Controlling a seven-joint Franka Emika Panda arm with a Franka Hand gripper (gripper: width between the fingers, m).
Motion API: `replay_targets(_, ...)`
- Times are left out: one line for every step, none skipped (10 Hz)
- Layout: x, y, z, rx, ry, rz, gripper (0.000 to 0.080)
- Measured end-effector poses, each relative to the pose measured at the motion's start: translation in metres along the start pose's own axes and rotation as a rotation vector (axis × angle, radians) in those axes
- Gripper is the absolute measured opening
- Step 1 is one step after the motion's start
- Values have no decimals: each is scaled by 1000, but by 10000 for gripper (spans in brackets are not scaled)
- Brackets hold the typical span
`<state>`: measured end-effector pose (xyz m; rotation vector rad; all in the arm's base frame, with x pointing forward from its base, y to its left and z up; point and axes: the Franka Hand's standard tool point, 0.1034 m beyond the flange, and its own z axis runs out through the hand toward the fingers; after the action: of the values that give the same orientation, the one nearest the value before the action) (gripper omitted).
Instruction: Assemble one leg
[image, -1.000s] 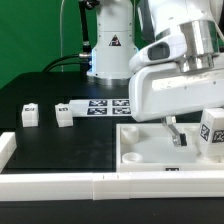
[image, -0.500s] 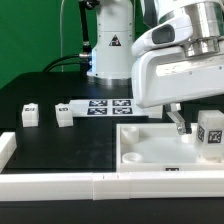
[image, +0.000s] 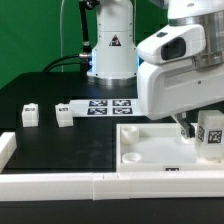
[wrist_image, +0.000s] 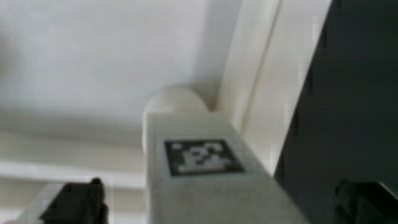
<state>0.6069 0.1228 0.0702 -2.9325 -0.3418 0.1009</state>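
A leg (image: 211, 134), a small white block with a square tag, stands in the right corner of the large white tray (image: 150, 152). My gripper (image: 188, 128) hangs over that corner, close beside the leg. In the wrist view the leg (wrist_image: 205, 150) lies between my two dark fingertips (wrist_image: 75, 203). The jaws are open, with a gap on each side of the leg. My gripper (wrist_image: 222, 205) holds nothing. Two more legs (image: 30, 114) (image: 64, 115) stand on the black table at the exterior view's left.
The marker board (image: 105, 105) lies behind the tray near the robot base (image: 110, 55). A white rail (image: 80, 186) runs along the table's front edge, with a raised white piece (image: 5, 148) at its left end.
The arm has moved toward the exterior view's right, and the gripper has come over the tray's right corner, closer to the standing leg. The leg in the tray has straightened up; the other legs and the tray have not moved.
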Motion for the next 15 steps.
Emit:
replay_targets(11,5,-1,3,2,2,648)
replay_targets(12,9,0,4,8,-5,648)
replay_targets(12,9,0,4,8,-4,521)
replay_targets(12,9,0,4,8,-5,521)
replay_targets(12,9,0,4,8,-4,382)
replay_targets(12,10,0,3,7,-4,291)
replay_targets(12,10,0,3,7,12,291)
replay_targets(12,10,0,3,7,29,291)
replay_targets(12,10,0,3,7,26,292)
replay_targets(12,10,0,5,7,69,292)
replay_targets(12,12,1,10,10,228,292)
replay_targets(12,13,1,18,19,395,292)
replay_targets(12,15,1,24,29,481,292)
replay_targets(13,15,2,30,36,642,292)
replay_targets(13,16,2,30,35,797,293)
